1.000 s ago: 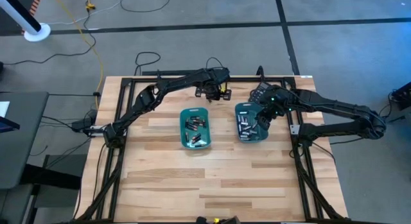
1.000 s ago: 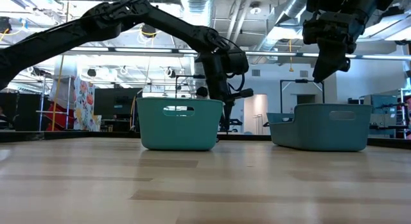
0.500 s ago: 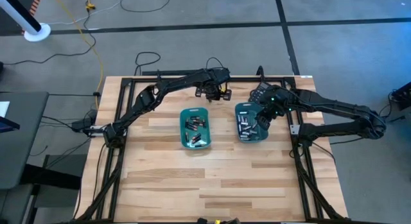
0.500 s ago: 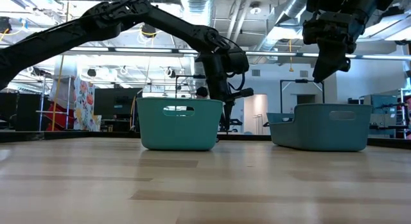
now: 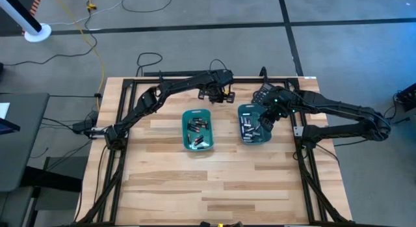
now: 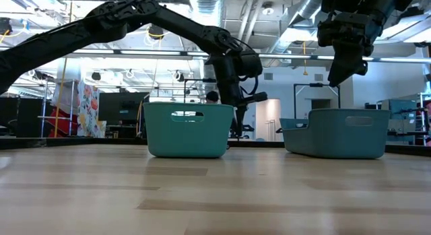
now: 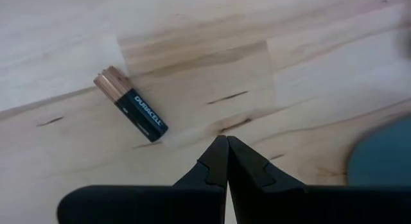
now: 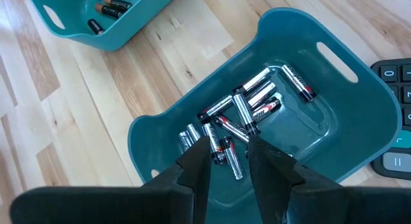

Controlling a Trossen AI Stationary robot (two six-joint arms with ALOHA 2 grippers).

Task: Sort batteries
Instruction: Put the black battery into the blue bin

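A single black battery with a coppery end (image 7: 131, 106) lies flat on the wood near the table's far edge. My left gripper (image 7: 226, 150) is shut just beside it, apart from it, behind the left teal tray (image 5: 197, 129). That tray holds dark, coppery batteries (image 8: 106, 6). My right gripper (image 8: 226, 156) hangs open well above the right teal tray (image 5: 253, 123), which holds silvery batteries (image 8: 244, 121). Nothing is between its fingers. In the low view my left fingertips show just past the left tray's right edge.
A black calculator (image 5: 263, 93) lies on the table just behind the right tray, close to my right arm. The two trays stand side by side near the table's middle. Bare wood (image 5: 221, 181) stretches toward the near edge. A black frame rims the table.
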